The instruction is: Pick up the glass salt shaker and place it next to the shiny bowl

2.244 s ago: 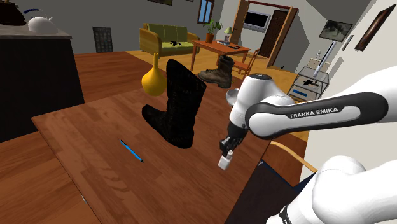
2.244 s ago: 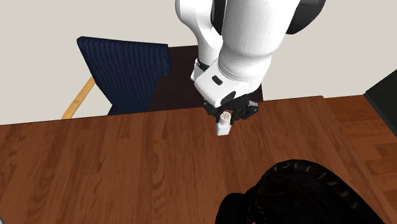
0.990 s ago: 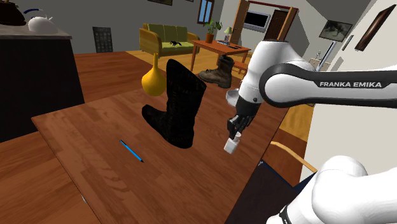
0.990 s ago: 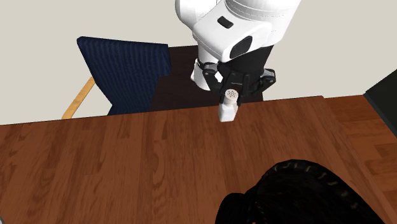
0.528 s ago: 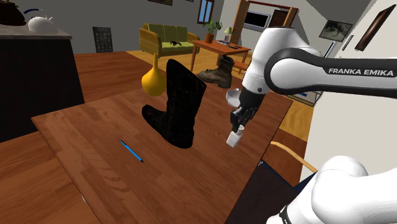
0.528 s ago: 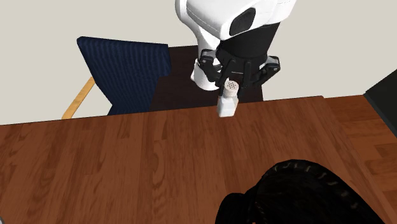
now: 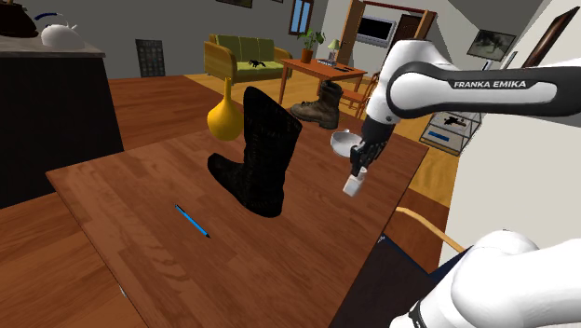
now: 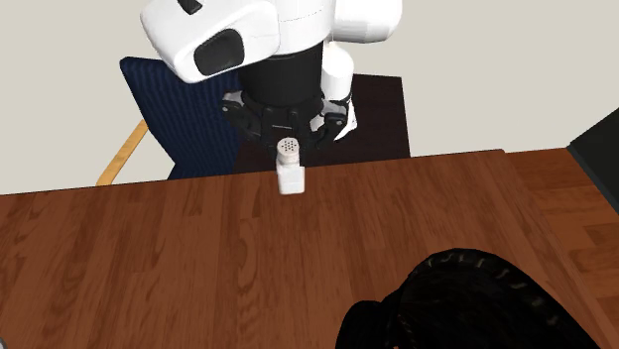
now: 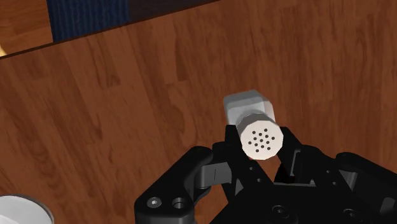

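Observation:
A small white salt shaker (image 7: 352,186) with a perforated cap hangs just above the wooden table (image 7: 140,205), and my black gripper (image 7: 358,174) is shut on its upper part. In the second exterior view the shaker (image 8: 290,169) hangs below the gripper (image 8: 289,149) near the table's edge. From the wrist, the shaker (image 9: 253,121) is clasped between the two fingers (image 9: 291,147). The shiny grey bowl (image 7: 344,142) sits on the table just beyond the shaker in the shoulder view, close to it. Part of the bowl's rim (image 9: 19,210) shows off to one side of the gripper.
A tall black boot (image 7: 257,154) stands mid-table toward the shoulder view's left of the bowl, with a yellow vase (image 7: 222,114) behind it. A blue pen (image 7: 192,221) lies nearer. A dark blue chair (image 8: 193,114) stands at the table's edge by the arm.
The arm has lifted the shaker off the table and carried it toward the bowl, up and right in the shoulder view, left in the second exterior view. The grip stayed shut.

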Controlling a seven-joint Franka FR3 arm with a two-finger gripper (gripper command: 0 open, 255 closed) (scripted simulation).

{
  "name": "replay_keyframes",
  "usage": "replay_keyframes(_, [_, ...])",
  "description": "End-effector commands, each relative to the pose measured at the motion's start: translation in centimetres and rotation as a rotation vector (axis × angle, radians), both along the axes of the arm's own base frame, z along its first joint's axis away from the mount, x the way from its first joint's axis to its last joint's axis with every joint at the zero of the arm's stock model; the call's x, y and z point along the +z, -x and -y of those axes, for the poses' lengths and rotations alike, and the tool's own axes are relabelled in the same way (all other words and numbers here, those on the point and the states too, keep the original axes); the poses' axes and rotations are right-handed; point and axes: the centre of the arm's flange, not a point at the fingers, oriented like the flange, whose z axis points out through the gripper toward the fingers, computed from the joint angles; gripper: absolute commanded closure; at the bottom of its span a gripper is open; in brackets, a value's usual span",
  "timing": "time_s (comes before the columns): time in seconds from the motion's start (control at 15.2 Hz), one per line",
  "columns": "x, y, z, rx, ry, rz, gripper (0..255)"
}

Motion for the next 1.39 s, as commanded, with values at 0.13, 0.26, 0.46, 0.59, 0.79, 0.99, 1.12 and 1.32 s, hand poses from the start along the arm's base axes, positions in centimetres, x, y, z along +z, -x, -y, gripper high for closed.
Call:
replay_keyframes(0.13, [0.0,-1.5,4.9,0.002,0.001,0.0,255])
replay_keyframes(0.26, [0.0,-2.4,7.4,0.002,0.001,0.0,255])
replay_keyframes(0.46, [0.1,-3.7,11.2,0.002,0.001,0.0,255])
replay_keyframes(0.59, [0.1,-4.5,13.7,0.002,0.001,0.0,255])
replay_keyframes(0.79, [0.1,-5.8,17.4,0.002,0.001,0.0,255])
replay_keyframes(0.99, [0.1,-7.1,21.2,0.002,0.001,0.0,255])
replay_keyframes(1.12, [0.1,-7.9,23.7,0.002,0.001,0.0,255])
replay_keyframes(1.32, [0.1,-9.2,27.4,0.002,0.001,0.0,255])
